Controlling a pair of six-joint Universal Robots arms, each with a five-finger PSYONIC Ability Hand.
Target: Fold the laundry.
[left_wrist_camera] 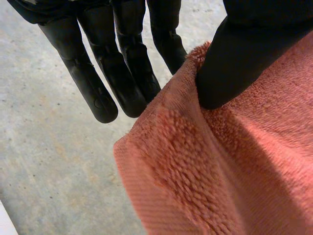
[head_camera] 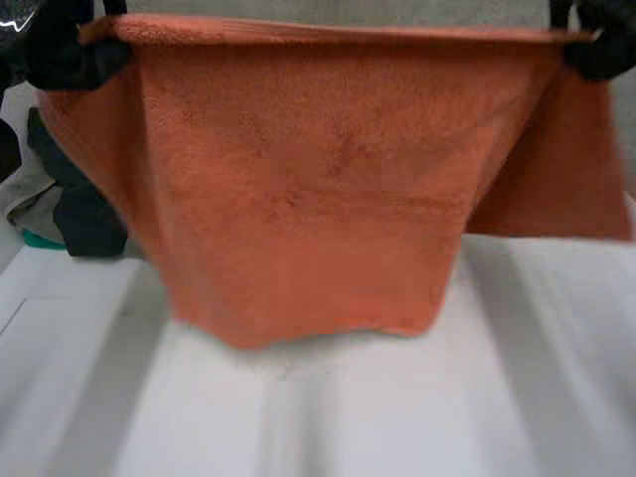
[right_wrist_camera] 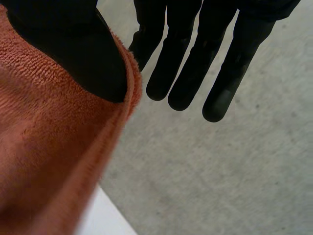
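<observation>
Pinching top corners of orange towel [head_camera: 318, 199], left hand [head_camera: 70, 50] and right hand [head_camera: 601, 45] — thumb against fingers [left_wrist_camera: 168, 44]; shallow hold — may slip.

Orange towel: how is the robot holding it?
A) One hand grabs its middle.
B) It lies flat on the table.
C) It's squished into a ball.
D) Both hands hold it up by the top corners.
D: the left hand and the right hand each pinch a top corner of the orange towel, which hangs spread out between them.
</observation>
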